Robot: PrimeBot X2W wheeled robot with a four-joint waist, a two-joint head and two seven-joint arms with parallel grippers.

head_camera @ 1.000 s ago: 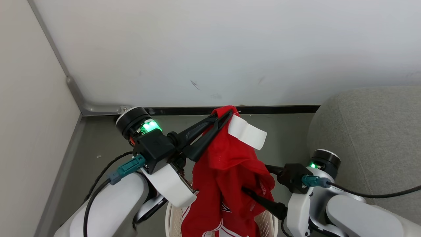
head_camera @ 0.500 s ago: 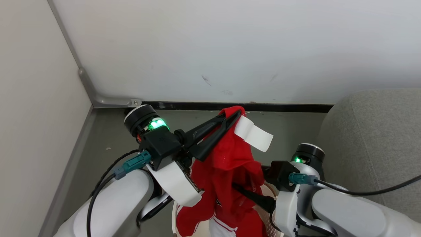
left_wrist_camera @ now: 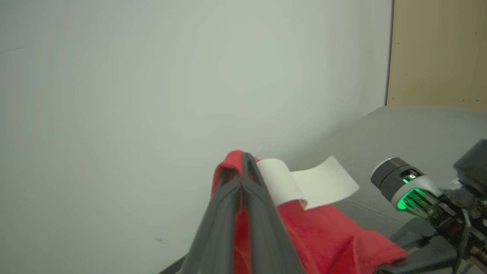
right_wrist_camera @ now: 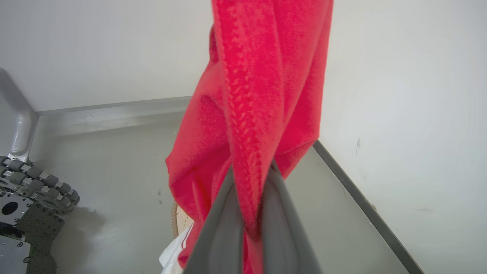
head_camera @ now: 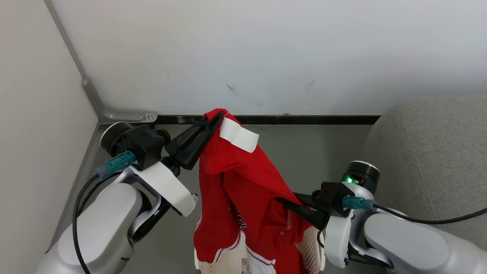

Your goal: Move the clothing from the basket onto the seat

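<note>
head view: the left gripper (head_camera: 215, 118) sits raised at upper centre, its two dark fingers pressed together on the top fold of the clothing (head_camera: 243, 182), a red garment. a white tag (head_camera: 239, 134) sticks out from the fabric right beside the fingertips. in the left wrist view the same fingers meet with no gap, with a hump of red cloth pinched at their tips and the tag curling off to one side.

the right gripper (head_camera: 285, 201) is lower and to the right, its fingers closed on the garment's right edge, the tips buried in a crease of the cloth. in the right wrist view a stitched red seam runs down between the two closed fingers and is clamped there.

the garment hangs stretched on a slant between the two grips, high on the robot's left and low on its right. its lower part, edged with white striped trim, hangs down over the opening of the basket (head_camera: 312, 243).

the cream perforated basket stands on the floor (head_camera: 315, 152) at bottom centre, directly under the cloth and mostly covered by it. a paper label (head_camera: 245, 262) shows on its bottom. the light-grey seat (head_camera: 430, 144) lies to the robot's right, apart from the garment.

behind everything a pale wall (head_camera: 266, 57) meets the grey floor along a dark baseboard (head_camera: 304, 120). a side wall (head_camera: 34, 114) closes the corner on the left.
</note>
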